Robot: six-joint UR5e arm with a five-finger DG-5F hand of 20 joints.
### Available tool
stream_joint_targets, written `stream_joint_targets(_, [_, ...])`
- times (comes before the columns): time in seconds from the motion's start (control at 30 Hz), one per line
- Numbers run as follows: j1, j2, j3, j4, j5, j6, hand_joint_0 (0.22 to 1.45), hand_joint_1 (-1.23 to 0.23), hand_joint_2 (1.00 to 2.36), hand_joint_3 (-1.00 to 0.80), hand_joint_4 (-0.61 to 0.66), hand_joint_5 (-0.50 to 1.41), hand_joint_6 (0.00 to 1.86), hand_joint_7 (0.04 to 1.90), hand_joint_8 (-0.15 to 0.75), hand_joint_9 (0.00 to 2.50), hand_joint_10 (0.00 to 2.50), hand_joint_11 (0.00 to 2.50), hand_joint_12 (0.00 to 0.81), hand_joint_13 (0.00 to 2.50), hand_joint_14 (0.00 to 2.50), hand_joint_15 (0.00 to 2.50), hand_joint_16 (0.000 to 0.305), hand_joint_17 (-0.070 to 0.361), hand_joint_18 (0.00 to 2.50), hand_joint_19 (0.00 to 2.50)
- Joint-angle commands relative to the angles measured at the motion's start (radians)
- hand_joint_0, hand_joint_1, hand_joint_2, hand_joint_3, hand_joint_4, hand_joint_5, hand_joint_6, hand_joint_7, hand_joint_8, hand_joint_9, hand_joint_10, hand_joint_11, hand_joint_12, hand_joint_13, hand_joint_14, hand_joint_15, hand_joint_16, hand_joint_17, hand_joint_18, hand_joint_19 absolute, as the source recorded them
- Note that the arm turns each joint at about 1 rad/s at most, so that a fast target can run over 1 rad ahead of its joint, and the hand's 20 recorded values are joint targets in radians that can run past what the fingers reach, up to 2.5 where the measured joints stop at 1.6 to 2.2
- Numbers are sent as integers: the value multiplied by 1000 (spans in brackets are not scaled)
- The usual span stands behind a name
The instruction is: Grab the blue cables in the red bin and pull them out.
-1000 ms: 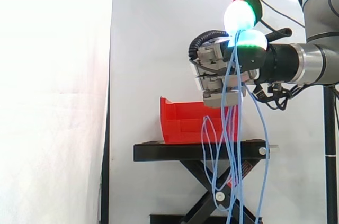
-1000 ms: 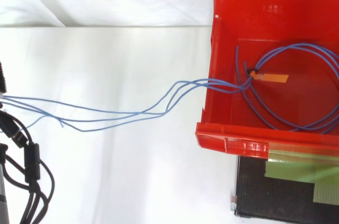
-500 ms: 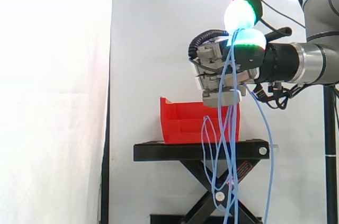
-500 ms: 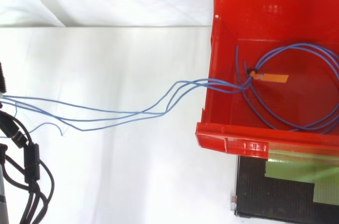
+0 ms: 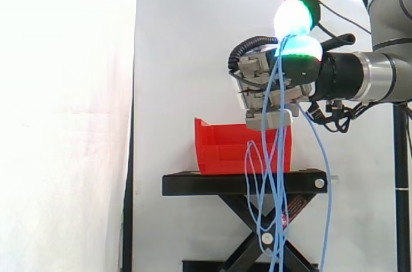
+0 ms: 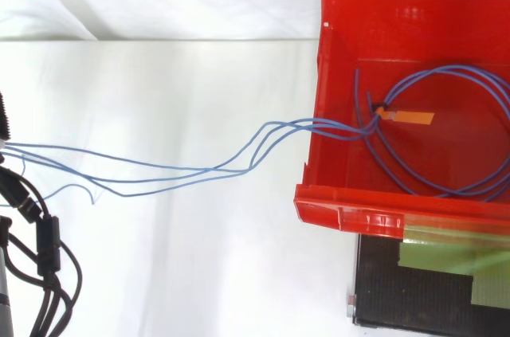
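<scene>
In the side view my hand hangs in the air above the near right end of the red bin. It is partly open, with a bundle of thin blue cables hanging by its glowing green-white domes. The strands hang down past the bin and the stand's edge. From above, the blue cables run from the left edge over the red bin's wall. Inside the bin they end in a loop with an orange tag.
The bin rests on a black scissor stand before a white curtain. The arm comes in from the right. In the top view a black plate with green tape lies below the bin.
The hand has barely moved. The hanging strand on the right has swung slightly further right, and a loose cable end at the top view's left edge has curled downward.
</scene>
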Motion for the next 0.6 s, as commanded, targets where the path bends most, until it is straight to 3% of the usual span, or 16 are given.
stream_joint_targets(0.0, [0, 0, 0, 0, -1, 4, 763, -974, 1000, -1000, 334, 816, 677, 443, 345, 1495, 28, 1312, 339, 1275, 1265, 1067, 47, 107, 989, 1217])
stream_joint_targets(0.57, [0, 0, 0, 2, 1, 5, 783, -1030, 1000, -1000, 335, 779, 758, 395, 340, 1449, 28, 1345, 336, 1260, 1306, 1053, 46, 104, 971, 1218])
